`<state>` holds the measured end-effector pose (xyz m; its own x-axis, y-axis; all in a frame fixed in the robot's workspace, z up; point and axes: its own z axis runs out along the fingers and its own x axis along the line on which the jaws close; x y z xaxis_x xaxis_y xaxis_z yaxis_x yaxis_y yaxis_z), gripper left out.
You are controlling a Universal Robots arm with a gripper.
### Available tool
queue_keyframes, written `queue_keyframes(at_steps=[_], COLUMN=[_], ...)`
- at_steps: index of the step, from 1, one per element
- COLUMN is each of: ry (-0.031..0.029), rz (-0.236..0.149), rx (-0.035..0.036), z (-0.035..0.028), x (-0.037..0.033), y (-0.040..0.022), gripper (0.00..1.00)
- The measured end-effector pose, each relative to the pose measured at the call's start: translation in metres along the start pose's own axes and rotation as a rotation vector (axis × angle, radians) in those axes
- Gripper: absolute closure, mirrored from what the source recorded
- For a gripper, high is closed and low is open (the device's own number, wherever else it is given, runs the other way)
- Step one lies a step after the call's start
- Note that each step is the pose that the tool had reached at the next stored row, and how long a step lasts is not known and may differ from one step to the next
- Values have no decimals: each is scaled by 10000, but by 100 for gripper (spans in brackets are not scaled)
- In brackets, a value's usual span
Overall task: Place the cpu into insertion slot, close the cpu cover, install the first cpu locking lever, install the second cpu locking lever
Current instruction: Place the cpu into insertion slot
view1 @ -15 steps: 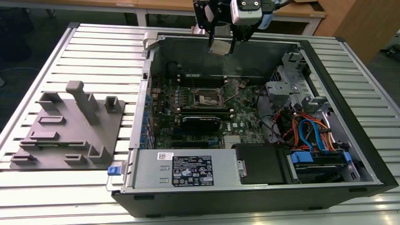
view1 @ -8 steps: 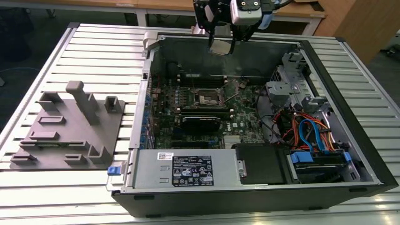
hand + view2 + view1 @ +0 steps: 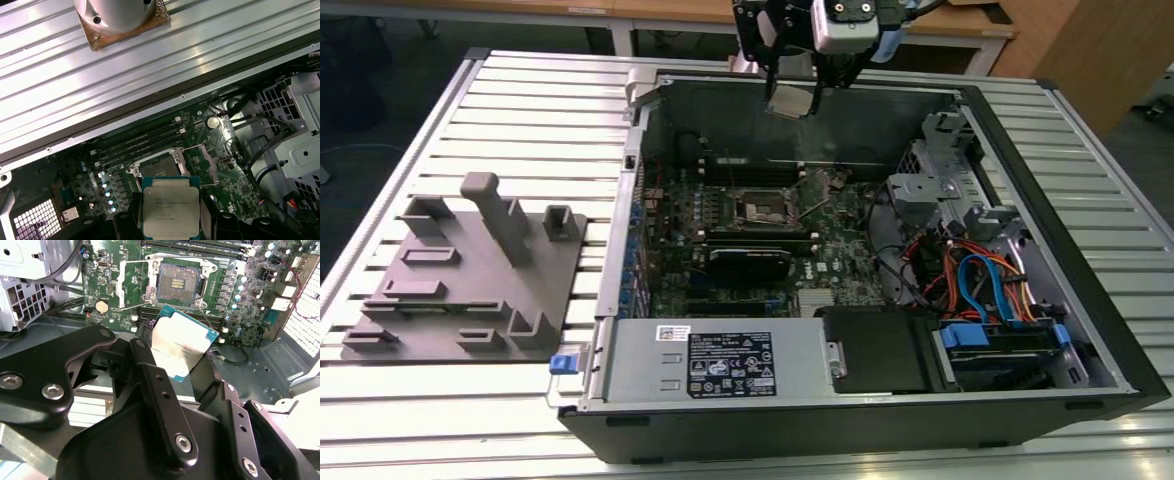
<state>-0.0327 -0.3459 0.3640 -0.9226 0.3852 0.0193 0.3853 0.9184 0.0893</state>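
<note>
Exterior view shows the arm coming down from the top edge of the frame, a little right of centre, with its wrist pointing downward over the open computer case (image 3: 1067, 380). The gripper (image 3: 798, 88) hangs above the case's far wall, well clear of the motherboard (image 3: 720, 215). Its fingers are about half open around the cpu (image 3: 790, 102), pinching it by two opposite edges, so the chip hangs below the fingertips at a tilt, its pale metal face partly turned to the camera.

Near the centre of the frame, below the gripper, lies the insertion slot (image 3: 761, 205), a dark square with a silvery rim amid the green board. It is uncovered, and the chip is held high above it, not touching. A black card (image 3: 750, 262) sits just below the slot in the frame. At the left of the frame a grey fixture (image 3: 467, 280) rests on the slatted table (image 3: 454, 420), well apart from the case.

In the second wrist view, the black fingers (image 3: 142, 357) flank the cpu (image 3: 182, 342), whose corner overlaps the slot's rim in the picture, while the insertion slot (image 3: 179, 282) shows its bare contact field. The cpu cover (image 3: 122, 285) is swung open beside the slot, with green board visible through its window.

In the first wrist view, the cpu (image 3: 170, 210) appears face-on between the fingers, with the insertion slot (image 3: 157, 167) just beyond it
</note>
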Motion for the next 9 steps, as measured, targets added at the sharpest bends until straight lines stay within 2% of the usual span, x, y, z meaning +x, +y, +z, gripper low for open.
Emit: queue_keyframes(at_steps=[9], ry=[-2], rz=[15], rx=[-1], z=[0], x=[0], y=[0], gripper=[46])
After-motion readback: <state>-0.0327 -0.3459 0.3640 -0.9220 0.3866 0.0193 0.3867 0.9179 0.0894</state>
